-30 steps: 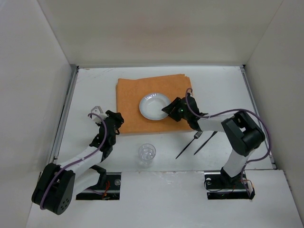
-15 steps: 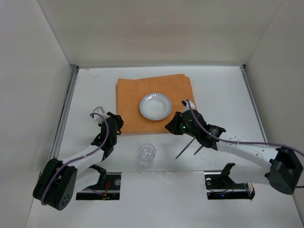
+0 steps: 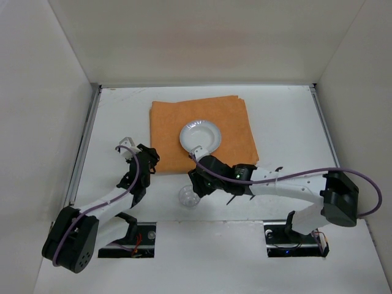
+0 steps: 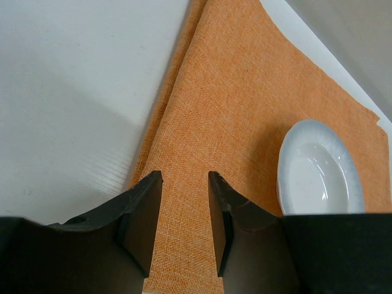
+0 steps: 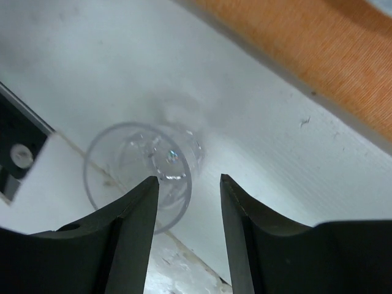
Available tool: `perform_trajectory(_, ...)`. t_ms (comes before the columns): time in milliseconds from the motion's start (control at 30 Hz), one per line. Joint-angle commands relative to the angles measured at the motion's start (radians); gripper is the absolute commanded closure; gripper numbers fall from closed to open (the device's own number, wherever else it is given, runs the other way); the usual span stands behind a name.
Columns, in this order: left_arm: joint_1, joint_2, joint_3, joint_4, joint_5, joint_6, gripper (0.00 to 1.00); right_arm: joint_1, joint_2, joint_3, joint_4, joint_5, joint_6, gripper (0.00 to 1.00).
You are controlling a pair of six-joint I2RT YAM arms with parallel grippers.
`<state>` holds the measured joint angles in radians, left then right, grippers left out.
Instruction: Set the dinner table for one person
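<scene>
The dinner table [image 3: 288, 122] is a white top with an orange cloth [image 3: 174, 116] spread on its middle. A white plate [image 3: 200, 136] sits on the cloth. A clear glass [image 3: 188, 196] stands upright on the table near the front edge. My right gripper [image 3: 197, 182] hovers open just beside the glass. In the right wrist view the glass [image 5: 141, 177] lies partly behind the left finger, with nothing between the jaws [image 5: 188, 179]. My left gripper [image 4: 185, 177] is open over the cloth's [image 4: 245, 110] left edge, holding nothing.
Dark thin utensils [image 3: 229, 199] lie on the table, mostly hidden under my right arm. Metal rails [image 3: 86, 141] run along the table's sides, and white walls close in on three sides. The arm bases stand at the near edge.
My right arm swung from the plate's right side leftward and nearer, across the utensils, to the glass. Its jaws closed and reopened. The left arm barely moved.
</scene>
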<state>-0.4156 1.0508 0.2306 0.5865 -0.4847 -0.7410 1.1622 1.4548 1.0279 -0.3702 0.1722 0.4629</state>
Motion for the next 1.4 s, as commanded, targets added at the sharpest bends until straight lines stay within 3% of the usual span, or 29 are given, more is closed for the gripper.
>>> perform_trajectory(0, 0.01, -0.035, 0.012, 0.024, -0.012, 0.006, 0.66, 0.029, 0.006, 0.06, -0.058, 0.003, -0.052, 0.49)
perform_trajectory(233, 0.008, -0.054, 0.006, 0.019, -0.017, 0.003, 0.65, 0.047, 0.047, 0.066, -0.05, -0.025, -0.046, 0.53)
perform_trajectory(367, 0.016, -0.04, 0.013, 0.019, -0.019, 0.003, 0.64, 0.047, 0.107, 0.084, -0.049, -0.016, -0.047, 0.64)
perform_trajectory(567, 0.014, -0.063, 0.006, 0.024, -0.023, 0.006, 0.64, 0.047, 0.135, 0.115, -0.047, 0.009, -0.044, 0.9)
perform_trajectory(667, 0.015, -0.07, 0.001, 0.019, -0.012, 0.003, 0.64, 0.035, 0.078, 0.133, -0.041, 0.02, -0.047, 0.93)
perform_trajectory(800, 0.014, -0.077, 0.001, 0.022, -0.019, 0.005, 0.64, -0.089, -0.031, 0.152, 0.005, -0.006, -0.041, 0.94)
perform_trajectory(967, 0.001, -0.066, 0.009, 0.025, -0.003, 0.002, 0.64, -0.368, -0.027, 0.188, 0.111, -0.062, -0.066, 0.93)
perform_trajectory(1133, -0.008, -0.067, 0.012, 0.018, 0.017, 0.0, 0.64, -0.638, 0.177, 0.378, 0.113, -0.062, -0.078, 0.93)
perform_trajectory(1367, -0.027, -0.066, 0.022, 0.013, 0.035, 0.006, 0.64, -0.822, 0.495, 0.753, -0.054, -0.033, -0.076, 0.94)
